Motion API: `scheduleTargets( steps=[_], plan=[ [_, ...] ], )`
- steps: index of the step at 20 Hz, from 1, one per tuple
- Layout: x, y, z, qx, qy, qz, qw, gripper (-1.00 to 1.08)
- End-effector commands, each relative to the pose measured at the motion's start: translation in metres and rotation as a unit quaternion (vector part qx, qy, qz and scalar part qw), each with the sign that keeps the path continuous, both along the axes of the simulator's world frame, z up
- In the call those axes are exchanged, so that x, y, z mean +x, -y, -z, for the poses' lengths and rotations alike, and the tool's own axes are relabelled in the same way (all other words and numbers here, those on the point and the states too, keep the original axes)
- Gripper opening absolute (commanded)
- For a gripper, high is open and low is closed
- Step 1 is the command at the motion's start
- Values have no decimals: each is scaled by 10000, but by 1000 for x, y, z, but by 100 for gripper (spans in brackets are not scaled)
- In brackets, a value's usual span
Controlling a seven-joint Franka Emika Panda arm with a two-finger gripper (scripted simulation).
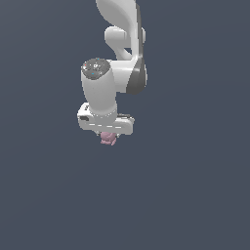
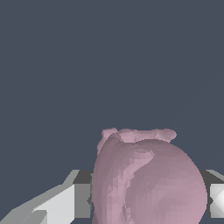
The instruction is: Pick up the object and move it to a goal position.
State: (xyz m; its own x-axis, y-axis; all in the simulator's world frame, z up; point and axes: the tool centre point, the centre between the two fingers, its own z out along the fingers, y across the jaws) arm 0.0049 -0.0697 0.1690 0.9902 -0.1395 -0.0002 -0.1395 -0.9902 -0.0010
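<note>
The object [image 1: 108, 138] is a small dusty-pink lumpy thing that sticks out just below the white hand of the arm in the exterior view. In the wrist view the object [image 2: 148, 179] fills the space between the two fingers [image 2: 61, 205], which press against its sides. My gripper [image 1: 108, 136] is shut on it, and its fingertips are mostly hidden behind the hand and the object. No goal marker shows in either view.
Only a plain dark blue-grey surface [image 1: 195, 195] lies around and beneath the arm [image 1: 124, 44], with no other objects or edges in view.
</note>
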Motion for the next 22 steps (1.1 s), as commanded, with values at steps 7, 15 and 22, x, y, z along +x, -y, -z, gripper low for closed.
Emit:
scheduleTargets(
  steps=[7, 15, 22],
  plan=[
    [-25, 18, -102, 2, 3, 2, 10000, -100],
    [-47, 34, -195, 0, 2, 4, 10000, -100],
    [-63, 47, -268, 0, 2, 4, 10000, -100]
  ],
)
